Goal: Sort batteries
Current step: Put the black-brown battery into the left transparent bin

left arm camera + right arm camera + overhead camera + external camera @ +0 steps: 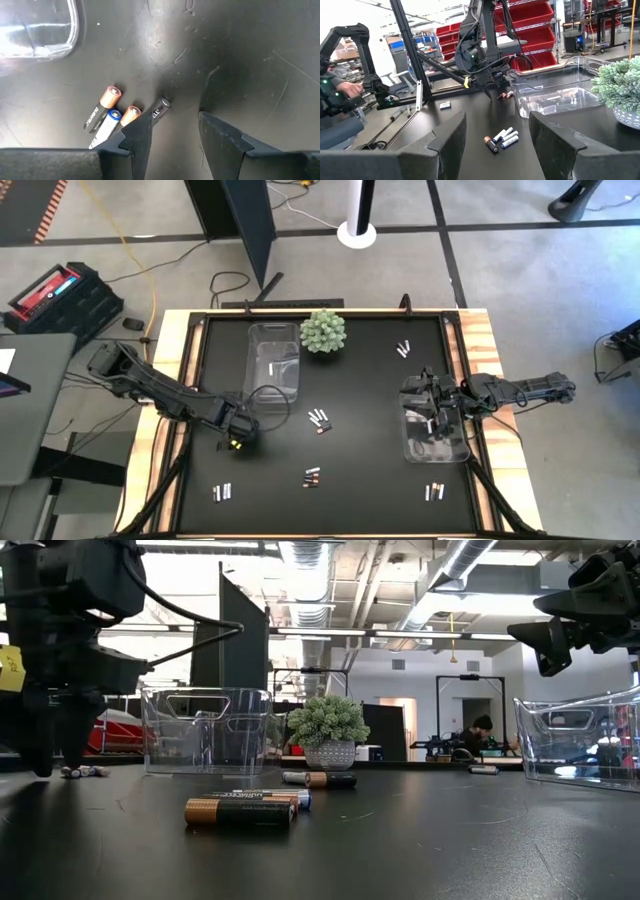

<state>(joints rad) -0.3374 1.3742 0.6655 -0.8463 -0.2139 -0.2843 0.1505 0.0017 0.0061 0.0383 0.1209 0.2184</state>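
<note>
Two clear bins sit on the black table; a green spiky plant stands beside the left one

Batteries partly hidden behind left claw

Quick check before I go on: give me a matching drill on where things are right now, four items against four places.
Items:
1. left gripper
2. right gripper
3. spiky green plant
4. battery group by itself

Places:
A. above the right clear bin, fingers open
B. front right part of the black mat
C. low over a four-battery cluster, fingers open
D. back middle of the mat, beside the left clear bin

Pairs: 1-C, 2-A, 3-D, 4-B
</note>
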